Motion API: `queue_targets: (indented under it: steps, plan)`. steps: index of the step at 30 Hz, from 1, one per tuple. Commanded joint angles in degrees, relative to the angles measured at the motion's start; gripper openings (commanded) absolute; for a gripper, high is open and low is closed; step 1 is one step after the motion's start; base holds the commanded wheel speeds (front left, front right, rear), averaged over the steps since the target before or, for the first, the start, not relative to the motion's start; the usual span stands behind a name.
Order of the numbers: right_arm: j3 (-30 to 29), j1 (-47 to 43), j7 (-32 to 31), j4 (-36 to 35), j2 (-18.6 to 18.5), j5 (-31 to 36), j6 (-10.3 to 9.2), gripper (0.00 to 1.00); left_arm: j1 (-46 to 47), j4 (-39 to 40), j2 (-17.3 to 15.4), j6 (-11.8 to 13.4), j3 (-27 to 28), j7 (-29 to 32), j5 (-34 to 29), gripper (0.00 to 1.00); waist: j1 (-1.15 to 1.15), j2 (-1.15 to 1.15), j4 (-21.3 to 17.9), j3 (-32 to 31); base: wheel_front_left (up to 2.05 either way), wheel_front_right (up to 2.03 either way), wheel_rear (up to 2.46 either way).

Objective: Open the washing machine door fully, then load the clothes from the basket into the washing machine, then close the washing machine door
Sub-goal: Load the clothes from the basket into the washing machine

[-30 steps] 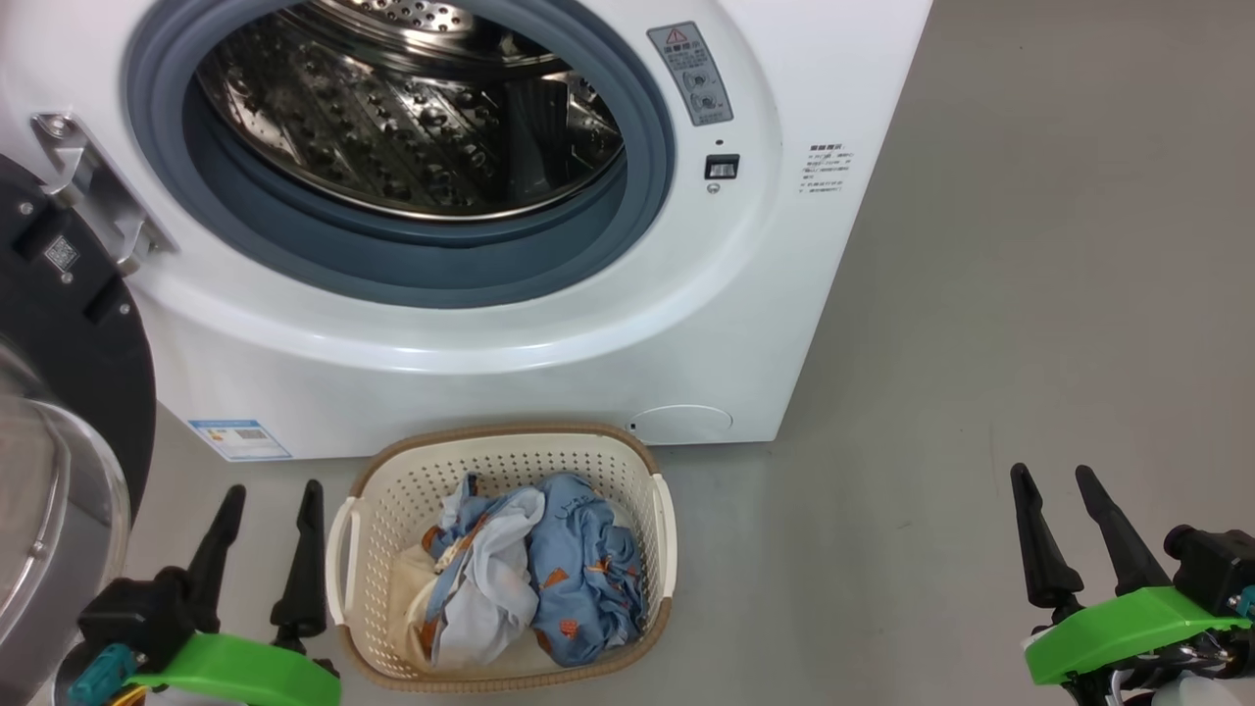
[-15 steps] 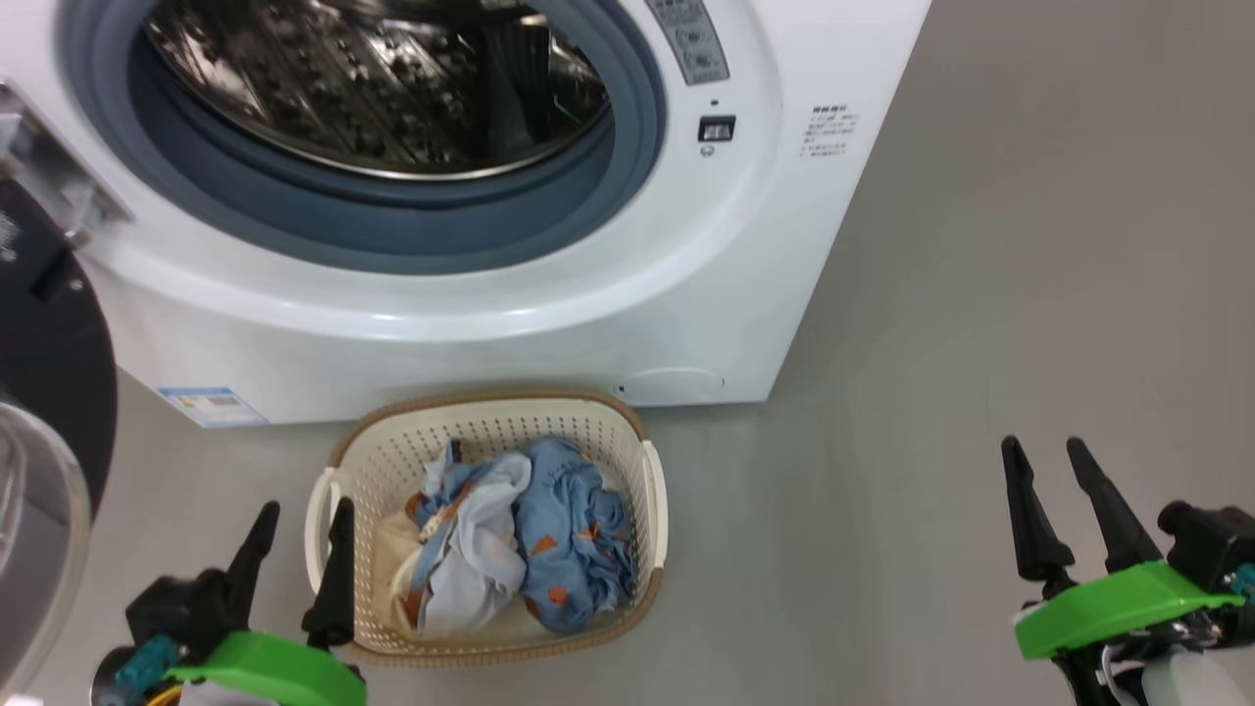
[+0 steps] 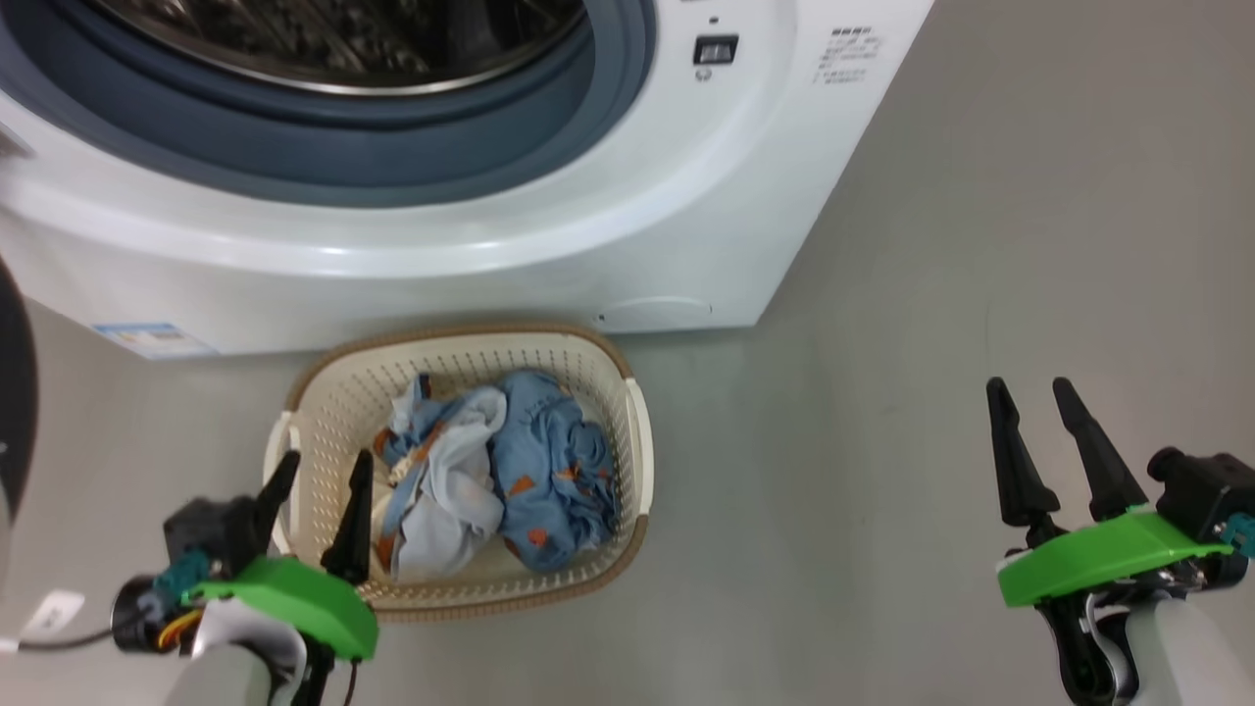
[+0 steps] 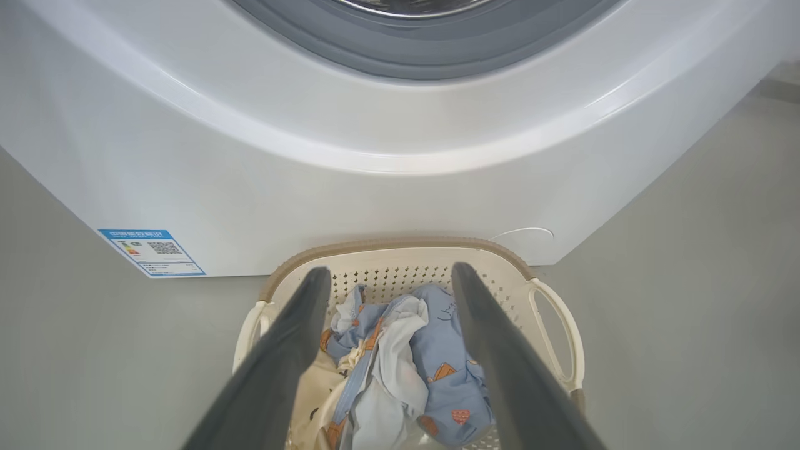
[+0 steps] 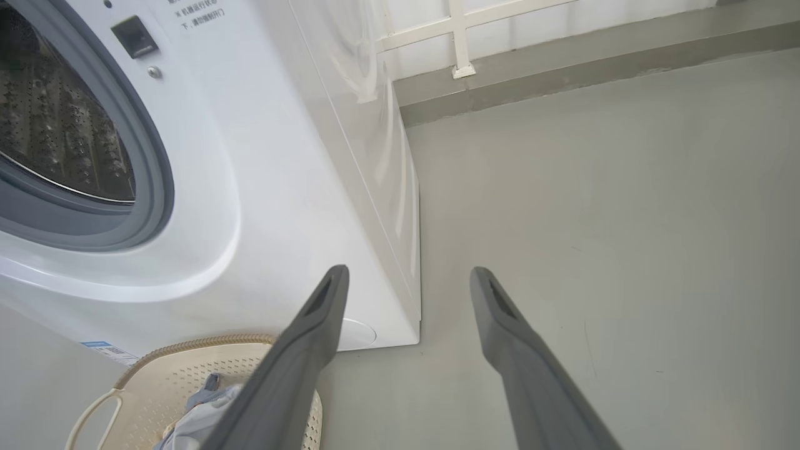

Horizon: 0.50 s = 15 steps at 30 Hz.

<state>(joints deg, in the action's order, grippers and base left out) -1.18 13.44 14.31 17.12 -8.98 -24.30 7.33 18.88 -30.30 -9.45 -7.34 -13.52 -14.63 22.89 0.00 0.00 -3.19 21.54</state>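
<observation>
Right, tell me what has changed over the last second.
The head camera has tipped down, so the washing machine slides up the view. The left gripper has moved right, from beside the basket to over its near left rim, fingers open, nothing grasped. The right gripper stays open off to the right; the clothes still lie in the basket.

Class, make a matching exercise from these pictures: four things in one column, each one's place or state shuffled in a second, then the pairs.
1 clothes
2 basket
3 left tool
4 right tool

A open, above bare floor
B on the floor before the washing machine
C open, at the basket's left rim
D heaped in the basket

Pairs: 1-D, 2-B, 3-C, 4-A
</observation>
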Motion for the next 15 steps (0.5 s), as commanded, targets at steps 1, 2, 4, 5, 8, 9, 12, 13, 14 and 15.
queue_targets:
  steps: [1, 2, 4, 5, 8, 9, 12, 13, 14, 15]
  plan:
    - [1.31, 0.79, 0.69, -1.5, -0.23, 0.55, 0.16, 1.0, 1.66, 0.23, -1.79, -0.14, 1.35, -0.37, 0.42, 1.0, 0.0, 0.0, -0.32, 2.3, 0.0, 0.0, 0.0]
    - [1.34, 1.11, 0.69, -1.54, -0.19, 0.56, 0.16, 1.0, 2.72, -0.96, -1.92, -0.14, 0.75, -0.37, 0.57, 1.0, 0.0, 0.0, -0.36, 3.04, 0.0, 0.0, 0.0]
    - [1.41, 1.79, 0.69, -1.58, -0.13, 0.57, 0.16, 1.0, 4.89, -3.29, -2.06, -0.14, -0.34, -0.37, 1.11, 1.0, 0.0, 0.0, -0.43, 4.45, 0.0, 0.0, 0.0]
    - [1.47, 2.13, 0.69, -1.57, -0.09, 0.59, 0.16, 1.0, 5.96, -4.47, -2.17, -0.14, -0.93, -0.37, 1.29, 1.0, 0.0, 0.0, -0.48, 5.11, 0.0, 0.0, 0.0]
    - [1.75, 3.51, 0.69, -1.47, -0.06, 0.67, 0.16, 1.0, 10.04, -8.72, -2.31, -0.14, -3.27, -0.37, 2.21, 1.0, 0.0, 0.0, -0.55, 7.66, 0.0, 0.0, 0.0]
    - [1.81, 3.83, 0.69, -1.43, -0.05, 0.7, 0.16, 1.0, 10.99, -9.75, -2.27, -0.14, -3.81, -0.37, 2.56, 1.0, 0.0, 0.0, -0.53, 8.3, 0.0, 0.0, 0.0]
    - [2.18, 4.77, 0.69, -1.09, -0.06, 0.82, 0.16, 1.0, 13.65, -12.78, -2.3, -0.14, -5.7, -0.37, 3.46, 1.0, 0.0, 0.0, -0.5, 10.08, 0.0, 0.0, 0.0]
    - [2.3, 5.07, 0.69, -1.03, -0.06, 0.85, 0.16, 1.0, 14.48, -13.74, -2.32, -0.14, -6.34, -0.37, 3.74, 1.0, 0.0, 0.0, -0.47, 10.66, 0.0, 0.0, 0.0]
    - [2.42, 5.33, 0.69, -0.95, -0.05, 0.88, 0.16, 1.0, 15.29, -14.64, -2.34, -0.14, -7.0, -0.37, 3.97, 1.0, 0.0, 0.0, -0.42, 11.19, 0.0, 0.0, 0.0]
    - [2.53, 5.58, 0.69, -0.91, -0.03, 0.91, 0.16, 1.0, 16.04, -15.54, -2.31, -0.14, -7.57, -0.37, 4.36, 1.0, 0.0, 0.0, -0.39, 11.7, 0.0, 0.0, 0.0]
